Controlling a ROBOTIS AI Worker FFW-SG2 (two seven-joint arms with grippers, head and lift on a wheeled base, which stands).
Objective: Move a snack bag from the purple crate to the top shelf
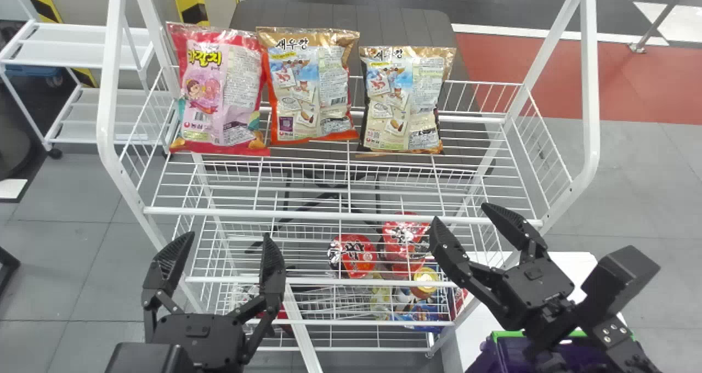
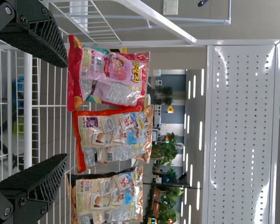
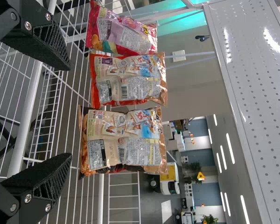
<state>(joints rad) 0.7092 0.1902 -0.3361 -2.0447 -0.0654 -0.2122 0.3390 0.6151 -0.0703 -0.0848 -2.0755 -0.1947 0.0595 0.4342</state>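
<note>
Head view: my left pincer point(image 1: 228, 235) and right pincer point(image 1: 460, 213) gape, empty; purple crate point(image 1: 498, 356) low at right; three snack bags point(image 1: 310, 88) on the top shelf point(image 1: 323, 215). Left wrist view: they stand upright. Right wrist view: a careless nudge could topple the black-edged bag point(image 3: 123, 140).

**Spread Wide, Left and Right**

The robot's black, two-fingered left end effector point(image 1: 228, 238) points forward, flat fingers point(image 1: 272, 269) parted; its matching black right end effector point(image 1: 459, 214) angles inward, fingers likewise apart, both empty.
</note>
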